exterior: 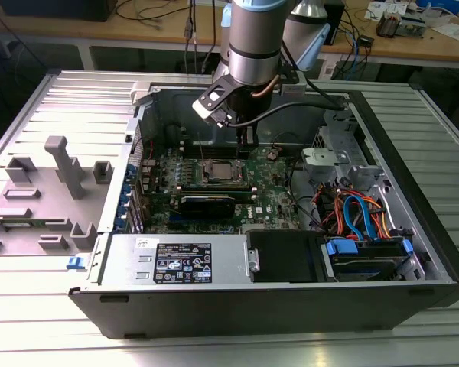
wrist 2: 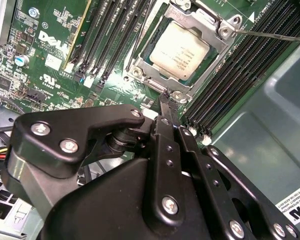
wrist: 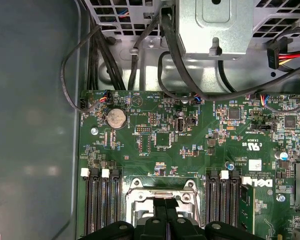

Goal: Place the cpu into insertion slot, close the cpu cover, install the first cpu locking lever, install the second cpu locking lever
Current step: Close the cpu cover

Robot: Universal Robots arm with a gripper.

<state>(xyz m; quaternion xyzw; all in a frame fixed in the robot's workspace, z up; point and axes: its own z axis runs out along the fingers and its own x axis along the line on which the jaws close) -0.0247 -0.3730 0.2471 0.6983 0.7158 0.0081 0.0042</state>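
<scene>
The cpu (wrist 2: 180,49), a dull silver square, lies in the insertion slot (wrist 2: 149,56) on the green motherboard (wrist 2: 50,75). The cpu cover (wrist 2: 210,26), a silvery frame, lies down around the chip. One thin locking lever (wrist 2: 272,35) sticks out from a socket corner over the memory slots. My gripper (wrist 2: 164,102) is shut, its black tip just at the socket's edge, with nothing seen between the fingers. In the first wrist view the gripper (wrist: 164,204) hangs over the cover (wrist: 162,187). In the exterior view the gripper (exterior: 249,141) stands just behind the cpu (exterior: 218,171).
The motherboard sits in an open computer case (exterior: 413,153). Long black memory slots (wrist 2: 245,70) flank the socket. Cables (wrist: 140,55) and a metal bracket (wrist: 215,25) lie beyond the board. A power supply (exterior: 176,264) and drive bay (exterior: 363,256) line the near side.
</scene>
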